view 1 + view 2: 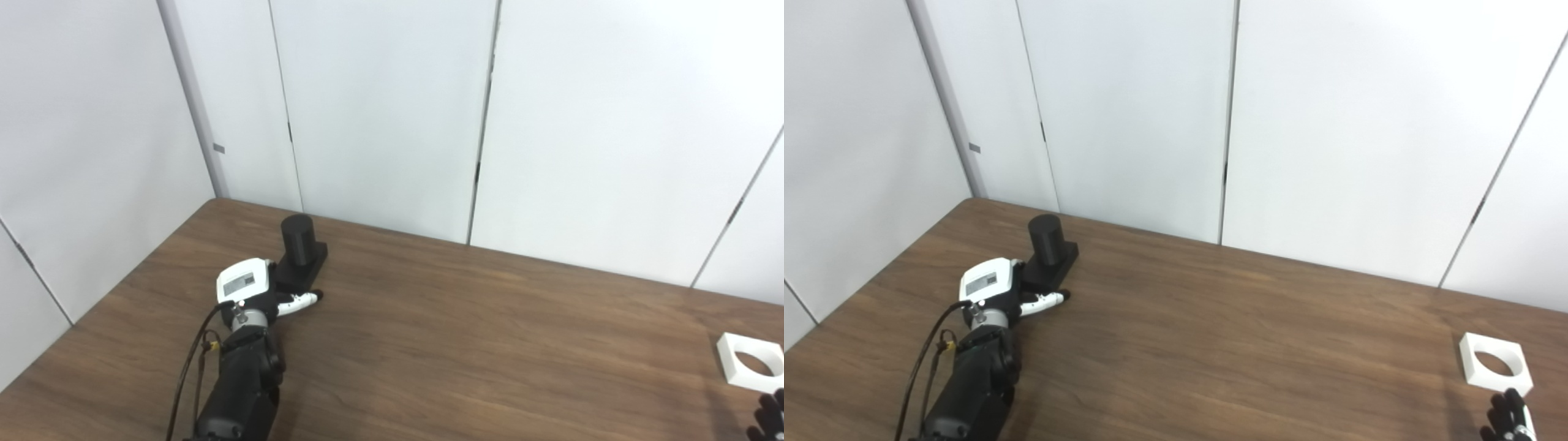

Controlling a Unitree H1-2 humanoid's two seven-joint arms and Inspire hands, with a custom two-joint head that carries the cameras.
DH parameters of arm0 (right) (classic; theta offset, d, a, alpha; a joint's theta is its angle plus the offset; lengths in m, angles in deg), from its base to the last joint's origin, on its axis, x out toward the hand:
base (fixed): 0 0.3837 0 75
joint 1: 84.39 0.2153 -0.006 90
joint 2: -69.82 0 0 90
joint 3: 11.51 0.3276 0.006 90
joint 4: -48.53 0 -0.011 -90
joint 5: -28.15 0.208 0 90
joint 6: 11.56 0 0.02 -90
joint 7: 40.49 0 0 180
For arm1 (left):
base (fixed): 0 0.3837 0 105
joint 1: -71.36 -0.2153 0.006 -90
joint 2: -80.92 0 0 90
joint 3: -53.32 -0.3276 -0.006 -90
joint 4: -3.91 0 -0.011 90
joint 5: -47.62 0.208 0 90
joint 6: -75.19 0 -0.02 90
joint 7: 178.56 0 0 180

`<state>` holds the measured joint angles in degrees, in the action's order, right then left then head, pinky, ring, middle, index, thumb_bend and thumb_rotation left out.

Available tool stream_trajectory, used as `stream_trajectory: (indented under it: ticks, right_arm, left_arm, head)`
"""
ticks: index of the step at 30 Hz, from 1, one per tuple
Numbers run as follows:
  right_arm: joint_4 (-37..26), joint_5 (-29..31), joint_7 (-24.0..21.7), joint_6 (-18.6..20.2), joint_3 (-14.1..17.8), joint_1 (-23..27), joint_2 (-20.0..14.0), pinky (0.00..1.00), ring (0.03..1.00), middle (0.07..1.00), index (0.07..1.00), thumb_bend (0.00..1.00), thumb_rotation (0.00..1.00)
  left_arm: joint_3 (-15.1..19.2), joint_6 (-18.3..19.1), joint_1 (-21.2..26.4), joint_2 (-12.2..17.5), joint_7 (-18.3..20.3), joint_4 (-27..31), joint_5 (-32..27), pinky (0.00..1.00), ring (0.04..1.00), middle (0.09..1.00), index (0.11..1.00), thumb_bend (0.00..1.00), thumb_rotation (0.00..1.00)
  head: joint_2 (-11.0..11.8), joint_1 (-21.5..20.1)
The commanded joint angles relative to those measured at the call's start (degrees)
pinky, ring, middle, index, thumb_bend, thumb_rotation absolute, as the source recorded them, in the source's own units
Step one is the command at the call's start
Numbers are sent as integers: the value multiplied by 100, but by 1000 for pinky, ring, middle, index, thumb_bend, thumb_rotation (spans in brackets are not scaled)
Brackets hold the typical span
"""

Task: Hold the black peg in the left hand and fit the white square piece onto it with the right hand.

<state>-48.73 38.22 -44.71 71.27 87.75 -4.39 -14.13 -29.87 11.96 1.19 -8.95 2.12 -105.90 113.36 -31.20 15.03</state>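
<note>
dark wood-grain tabletop (465,343), backed by white wall panels (380,110) with narrow vertical seams.

black peg (297,239): upright cylinder on a black rectangular base (300,269), near the far left corner of the tabletop, close to the wall. not lifted; base flat on the tabletop.

left hand (254,288): at the near side of the base, touching or just beside it; contact not clear from either view. white back plate with a grey label facing up. one white finger with a dark tip (300,300) stretched out flat along the tabletop in front of the base, pointing right. remaining fingers hidden under the back plate; grip on the base not confirmed, hand open. black forearm (242,386) entering from the bottom edge, with a dark cable (187,367) looped along its left side.

white square piece (1494,362): flat on the tabletop at the far right, well apart from the peg. round hole through its middle, wood visible through it.

right hand (1510,421): only dark fingertips visible at the bottom right corner, just in front of the white square piece, not touching it. fingertips slightly spread, holding nothing visible; rest of the hand out of frame, so full state not determinable.
</note>
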Motion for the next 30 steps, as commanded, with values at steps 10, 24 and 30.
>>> stream_trajectory:
  ticks: [10,24,30]
  right_arm:
    - [97,87,-41,1,-109,-269,172,1000,1000,998,1000,657,997]
    - [-24,131,15,28,-134,-270,224,1000,1000,995,1000,620,940]
    - [-67,71,16,34,-151,-278,200,1000,1000,995,1000,590,960]
  left_arm:
    - [60,13,389,98,-356,-276,86,876,902,878,811,850,766]
    - [106,13,476,63,-346,-325,232,787,839,827,756,666,827]
    - [-5,13,429,112,-487,-233,56,762,817,799,695,578,605]
  head:
    - [-39,-10]
    - [-58,-32]
    - [-72,-37]
